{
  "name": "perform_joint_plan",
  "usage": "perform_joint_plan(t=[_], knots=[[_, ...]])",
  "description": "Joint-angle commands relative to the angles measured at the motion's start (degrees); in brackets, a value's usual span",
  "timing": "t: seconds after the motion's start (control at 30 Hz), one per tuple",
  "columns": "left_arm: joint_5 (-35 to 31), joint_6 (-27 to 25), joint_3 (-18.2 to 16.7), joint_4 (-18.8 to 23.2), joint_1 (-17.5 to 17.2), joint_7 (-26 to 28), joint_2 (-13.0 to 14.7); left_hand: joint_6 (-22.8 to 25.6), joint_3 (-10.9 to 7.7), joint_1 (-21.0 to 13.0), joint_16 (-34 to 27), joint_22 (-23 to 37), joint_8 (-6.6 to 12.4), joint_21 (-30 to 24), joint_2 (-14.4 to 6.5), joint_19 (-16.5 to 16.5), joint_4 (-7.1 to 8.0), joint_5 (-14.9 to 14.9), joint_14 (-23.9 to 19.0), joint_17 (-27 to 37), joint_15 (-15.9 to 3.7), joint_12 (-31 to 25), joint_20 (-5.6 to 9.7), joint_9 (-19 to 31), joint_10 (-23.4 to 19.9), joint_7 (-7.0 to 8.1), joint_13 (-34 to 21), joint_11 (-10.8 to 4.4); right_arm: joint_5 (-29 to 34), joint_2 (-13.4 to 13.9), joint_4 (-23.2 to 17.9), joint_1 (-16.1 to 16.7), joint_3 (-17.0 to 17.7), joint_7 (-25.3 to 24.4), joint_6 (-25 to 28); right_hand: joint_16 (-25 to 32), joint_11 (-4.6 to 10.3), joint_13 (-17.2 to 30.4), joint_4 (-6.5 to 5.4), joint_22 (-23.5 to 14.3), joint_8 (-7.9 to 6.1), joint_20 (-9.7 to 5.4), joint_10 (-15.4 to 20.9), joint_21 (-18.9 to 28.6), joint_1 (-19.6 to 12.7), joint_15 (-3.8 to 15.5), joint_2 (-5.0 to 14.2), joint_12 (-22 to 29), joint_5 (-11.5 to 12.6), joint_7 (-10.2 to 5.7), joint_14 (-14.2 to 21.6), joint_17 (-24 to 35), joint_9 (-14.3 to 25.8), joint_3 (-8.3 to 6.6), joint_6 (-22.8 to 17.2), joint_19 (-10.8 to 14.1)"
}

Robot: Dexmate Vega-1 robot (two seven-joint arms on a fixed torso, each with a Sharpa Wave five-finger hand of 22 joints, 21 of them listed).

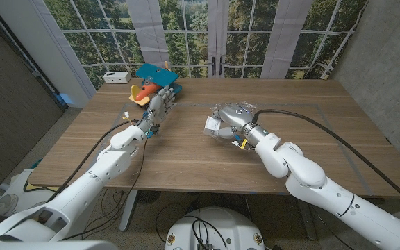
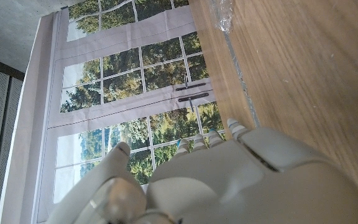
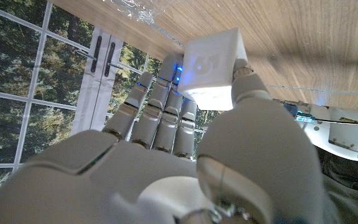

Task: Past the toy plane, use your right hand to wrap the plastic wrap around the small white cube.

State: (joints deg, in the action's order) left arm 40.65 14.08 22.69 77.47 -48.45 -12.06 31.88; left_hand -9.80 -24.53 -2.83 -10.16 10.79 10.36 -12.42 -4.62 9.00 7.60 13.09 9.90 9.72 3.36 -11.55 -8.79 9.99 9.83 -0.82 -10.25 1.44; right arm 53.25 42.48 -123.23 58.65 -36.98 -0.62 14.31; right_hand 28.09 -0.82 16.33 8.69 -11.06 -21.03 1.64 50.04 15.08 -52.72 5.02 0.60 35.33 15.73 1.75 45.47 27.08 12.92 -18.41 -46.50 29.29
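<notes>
The small white cube (image 1: 212, 126) (image 3: 216, 68) is pinched between the thumb and fingers of my right hand (image 1: 232, 128) (image 3: 185, 155), just above the table's middle. Crinkled clear plastic wrap (image 1: 235, 109) (image 3: 132, 9) lies on the wood right behind that hand. The toy plane (image 1: 155, 78), with blue wings and an orange and yellow body, sits at the far left of the table. My left hand (image 1: 160, 104) (image 2: 229, 180) reaches up to the plane with fingers stretched out, holding nothing. A bit of the plastic wrap (image 2: 222, 15) also shows in the left wrist view.
A small white box (image 1: 117, 77) stands at the table's far left corner beside the plane. Thin tape lines (image 1: 325, 105) mark the wooden tabletop (image 1: 186, 156) on the right. Windows and curtains stand behind the far edge. My left arm (image 3: 347, 130) shows in the right wrist view.
</notes>
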Motion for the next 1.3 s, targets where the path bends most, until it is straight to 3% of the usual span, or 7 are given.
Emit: perform_joint_plan(t=[0.03, 0.7, 1.3], knots=[[0.25, 1.13, -0.18, 0.29, -0.32, 0.44, -0.71, -7.16, 0.1, -0.34, -0.08, 0.22, 0.08, -0.08, -1.06, -0.25, -0.08, 0.35, 9.94, 0.15, -0.05, 0.24, -0.26, 0.1, 9.51, 0.23, -0.16, 0.14, -4.05, 0.55, 1.27, -1.52, 2.17, -2.36, 0.47, 0.01, 2.0, 7.65, -0.54, -0.23, -0.39, 0.52, 1.71, 0.43, -3.16, 6.08, 3.64, 2.05, 0.03, -5.56, 0.61, 0.37, 0.11, -0.38, -8.8, 0.19], [0.17, 1.25, -0.07, -0.22, -0.14, 1.33, -1.48, -7.07, 0.2, -0.35, -0.08, 0.22, 0.12, -0.07, -1.04, -0.33, -0.09, 0.37, 9.93, 0.14, -0.04, 0.2, -0.25, 0.1, 9.44, 0.08, -0.16, 0.18, -17.14, 0.09, 6.76, -6.94, 4.96, -3.13, 0.29, -0.27, 1.87, 8.39, -0.57, -0.24, -0.43, 0.68, 1.57, 0.4, -2.91, 5.83, 3.52, 2.84, -0.02, -5.45, 1.01, 0.92, 0.08, -0.2, -8.81, 0.13], [0.16, 1.44, -0.07, -0.86, -0.11, 1.59, -1.88, -7.07, 0.27, -0.36, -0.07, 0.22, 0.13, -0.02, -1.04, -0.27, -0.09, 0.39, 9.98, 0.14, -0.03, 0.23, -0.21, 0.1, 9.52, 0.08, -0.16, 0.1, -23.35, 0.23, 12.05, -12.4, 3.05, -2.43, 2.5, -0.19, 1.76, 8.71, -0.59, -0.26, -0.63, 0.79, 1.77, 0.44, -2.83, 5.66, 3.61, 3.43, -0.13, -5.16, 1.48, 1.64, 0.07, -0.04, -9.22, 0.2]])
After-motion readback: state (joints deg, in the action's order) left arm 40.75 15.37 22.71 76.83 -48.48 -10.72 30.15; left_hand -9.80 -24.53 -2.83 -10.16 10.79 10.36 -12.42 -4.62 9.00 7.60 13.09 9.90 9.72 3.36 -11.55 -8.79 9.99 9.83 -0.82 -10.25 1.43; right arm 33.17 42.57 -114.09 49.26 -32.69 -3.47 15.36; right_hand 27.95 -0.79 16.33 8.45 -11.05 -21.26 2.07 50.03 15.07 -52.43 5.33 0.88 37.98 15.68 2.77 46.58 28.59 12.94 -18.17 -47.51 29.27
